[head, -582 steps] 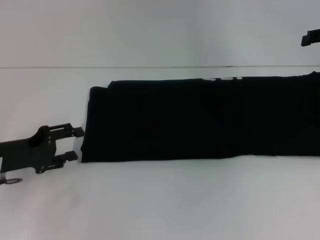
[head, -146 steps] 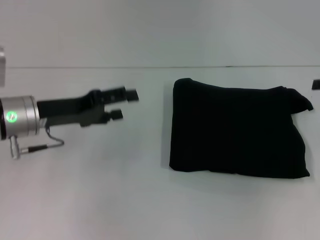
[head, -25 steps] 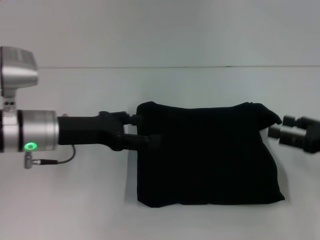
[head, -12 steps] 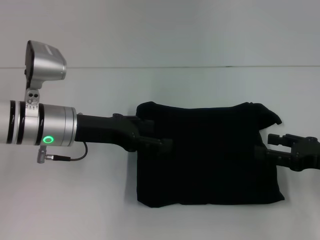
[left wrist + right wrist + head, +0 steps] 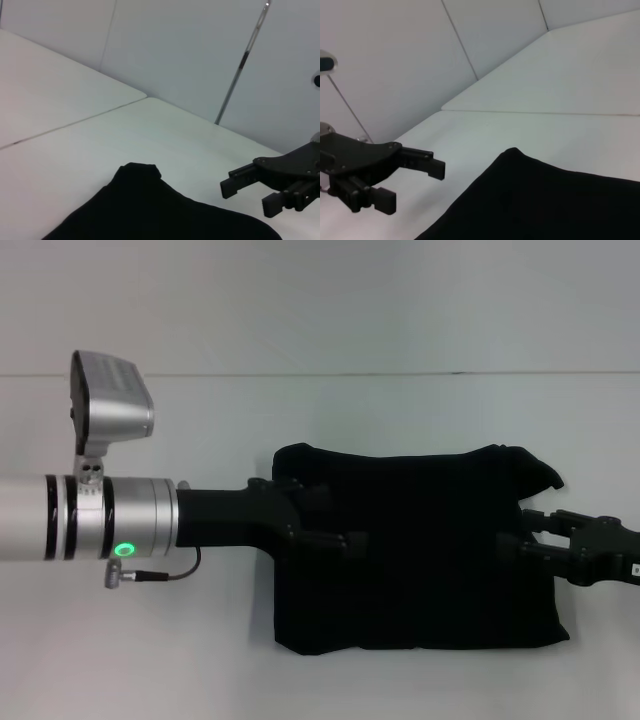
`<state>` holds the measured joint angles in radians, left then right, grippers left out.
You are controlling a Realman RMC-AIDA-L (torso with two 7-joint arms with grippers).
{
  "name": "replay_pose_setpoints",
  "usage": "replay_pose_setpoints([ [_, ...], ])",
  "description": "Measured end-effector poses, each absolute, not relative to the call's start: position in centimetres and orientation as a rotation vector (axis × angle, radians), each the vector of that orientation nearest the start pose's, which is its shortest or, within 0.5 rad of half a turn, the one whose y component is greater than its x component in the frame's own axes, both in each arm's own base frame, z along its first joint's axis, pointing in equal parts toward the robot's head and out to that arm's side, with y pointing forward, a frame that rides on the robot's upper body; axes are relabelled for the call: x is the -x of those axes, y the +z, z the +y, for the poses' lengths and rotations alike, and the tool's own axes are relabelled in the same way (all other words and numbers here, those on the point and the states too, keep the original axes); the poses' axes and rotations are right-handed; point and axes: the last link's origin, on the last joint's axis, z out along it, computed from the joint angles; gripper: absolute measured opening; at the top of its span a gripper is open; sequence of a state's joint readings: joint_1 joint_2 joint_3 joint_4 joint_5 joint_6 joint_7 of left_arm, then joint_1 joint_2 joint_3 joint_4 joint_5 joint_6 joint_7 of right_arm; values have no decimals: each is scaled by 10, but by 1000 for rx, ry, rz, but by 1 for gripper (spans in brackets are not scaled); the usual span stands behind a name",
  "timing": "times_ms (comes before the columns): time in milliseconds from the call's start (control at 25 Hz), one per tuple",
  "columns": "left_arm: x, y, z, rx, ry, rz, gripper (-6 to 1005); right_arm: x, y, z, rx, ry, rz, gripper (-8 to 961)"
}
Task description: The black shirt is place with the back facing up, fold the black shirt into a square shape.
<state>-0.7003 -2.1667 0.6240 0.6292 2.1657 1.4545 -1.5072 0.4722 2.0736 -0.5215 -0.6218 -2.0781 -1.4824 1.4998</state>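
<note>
The black shirt lies folded into a rough square on the white table, right of centre; no lettering shows. My left gripper reaches in from the left over the shirt's left part, fingers apart. My right gripper comes in from the right over the shirt's right edge, fingers apart. The left wrist view shows the shirt and the right gripper, open. The right wrist view shows the shirt and the left gripper, open. Neither holds any cloth.
The white table has a seam line across the back. The left arm's silver wrist with its camera housing and a loose cable spans the left side.
Over the last second the left arm has reached further right over the shirt, and the right gripper has moved left onto its right edge. The shirt has not moved.
</note>
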Motion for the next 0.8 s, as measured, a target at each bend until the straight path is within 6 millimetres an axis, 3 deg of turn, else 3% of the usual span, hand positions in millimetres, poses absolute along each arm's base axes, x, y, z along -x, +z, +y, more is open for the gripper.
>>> replay_pose_setpoints([
  [800,221,-43,355,2776,-647,-771,936,-303,8,323,2500,702,979,785],
])
